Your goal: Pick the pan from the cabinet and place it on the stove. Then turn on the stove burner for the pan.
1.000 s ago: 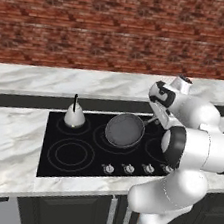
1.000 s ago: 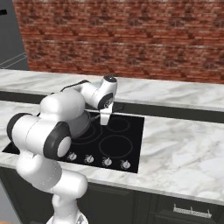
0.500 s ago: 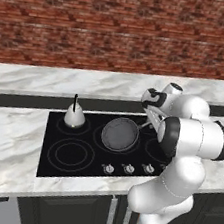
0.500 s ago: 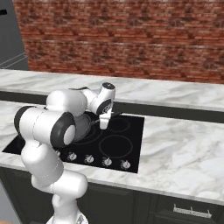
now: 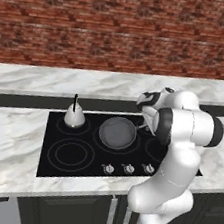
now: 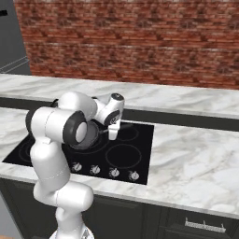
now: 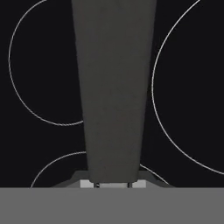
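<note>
In the left base view the silvery kettle stands on the back-left ring of the stove, at about ten o'clock from the pan, which sits on the centre stove burner with its bowl seemingly down on the glass, though contact is hard to confirm. The pan's thin handle runs from the bowl out toward two or three o'clock, and there the hand meets it, close in front of the white arm. In the hand view the handle fills the middle as a long dark bar running straight away from the hand toward twelve o'clock, over the black glass and its thin grey rings; the hand is clamped together on the handle's near end. So the bowl lies behind the hand along that axis — letting go and lifting straight up off the handle looks the clean way out. The row of silver knobs lies along the stove's front edge at about six o'clock from the pan, on the worktop side nearest the base — the likely next target.
</note>
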